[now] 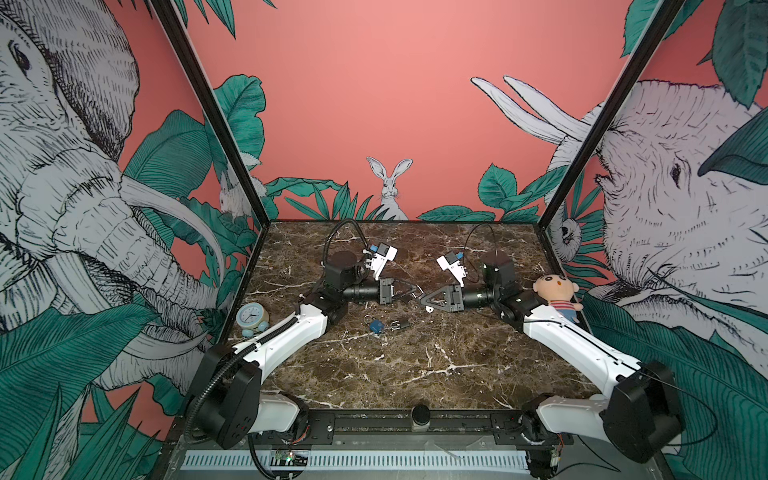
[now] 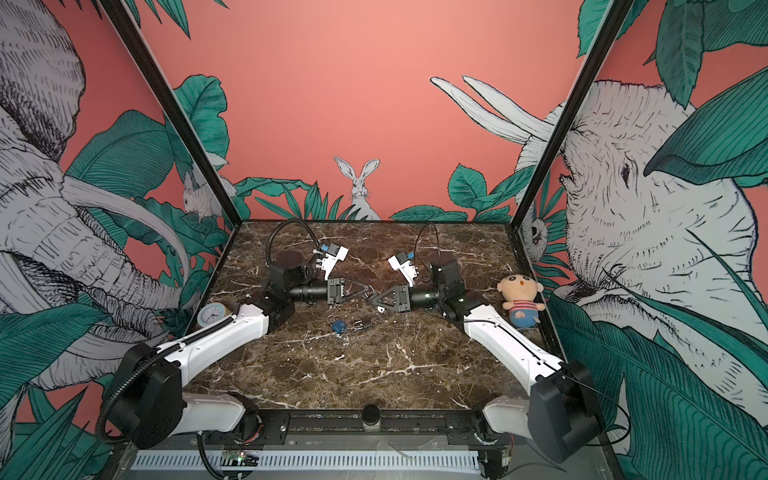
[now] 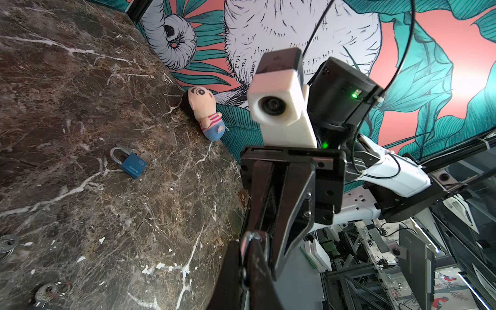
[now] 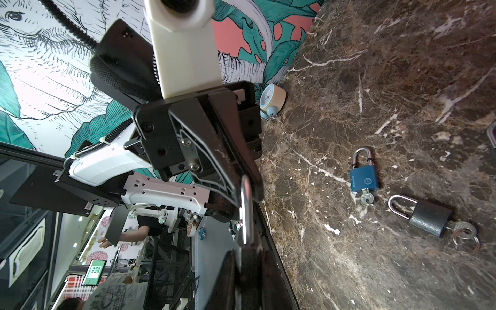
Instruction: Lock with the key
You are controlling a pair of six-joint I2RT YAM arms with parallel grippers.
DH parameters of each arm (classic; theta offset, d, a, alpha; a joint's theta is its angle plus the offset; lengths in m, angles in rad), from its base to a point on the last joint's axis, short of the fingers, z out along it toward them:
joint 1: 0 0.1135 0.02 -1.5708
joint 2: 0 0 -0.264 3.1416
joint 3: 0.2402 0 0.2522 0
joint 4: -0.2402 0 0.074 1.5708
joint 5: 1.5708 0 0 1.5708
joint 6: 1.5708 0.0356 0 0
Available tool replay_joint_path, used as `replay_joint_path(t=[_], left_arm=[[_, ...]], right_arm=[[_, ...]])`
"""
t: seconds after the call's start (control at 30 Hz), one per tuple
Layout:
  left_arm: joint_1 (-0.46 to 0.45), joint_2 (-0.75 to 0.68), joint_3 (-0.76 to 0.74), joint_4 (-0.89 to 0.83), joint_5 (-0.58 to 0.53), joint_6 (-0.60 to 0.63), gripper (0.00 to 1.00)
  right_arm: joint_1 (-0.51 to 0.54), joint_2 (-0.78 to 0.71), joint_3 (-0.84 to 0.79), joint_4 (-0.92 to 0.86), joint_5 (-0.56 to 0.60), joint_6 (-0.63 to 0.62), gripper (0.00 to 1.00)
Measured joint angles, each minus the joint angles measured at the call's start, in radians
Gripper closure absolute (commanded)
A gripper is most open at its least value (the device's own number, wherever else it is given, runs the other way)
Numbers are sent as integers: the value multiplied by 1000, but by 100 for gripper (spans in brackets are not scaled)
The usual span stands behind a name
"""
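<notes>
The step in hand is judged to be a two-handed hold above the middle of the marble table (image 1: 415, 365): a held padlock (image 3: 247, 240) is carried in the air between the arms so that it can be closed. Only its silver shackle (image 4: 245, 209) is clearly shown, standing between the two sets of fingertips. The body is hidden, apparently between the pads of the right gripper (image 1: 424, 300), and whether a key sits in it cannot be told. The next move is judged to call for the shackle to be pushed home while the body is held firm, and then for a key to be turned. Little room for a slip is allowed by the crowded tips.

The jaws of the left gripper (image 1: 415, 290) are pressed together at the bend of the shackle. It appears to be pinched there, though the contact is partly covered. The jaws of the right gripper are drawn nearly together too, and are taken to be clamped on the hidden body.

Two more locks are seen lying on the table nearer the arm bases, close together but apart. A small key (image 4: 366, 199) is seated in the base of the blue padlock (image 4: 364, 178), and a ringed key (image 4: 463, 232) in the black padlock (image 4: 429, 218). Neither lock is touched by a gripper.
</notes>
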Motion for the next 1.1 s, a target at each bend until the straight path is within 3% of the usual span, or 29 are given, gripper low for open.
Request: replay_joint_path(t=[0.53, 1.1], left_arm=[[-9, -9, -47, 123, -5, -54, 100], [-56, -93, -134, 173, -141, -119, 100]], right_arm=[[-2, -12, -16, 75, -8, 94, 100], [-2, 11, -16, 109, -48, 119, 100]])
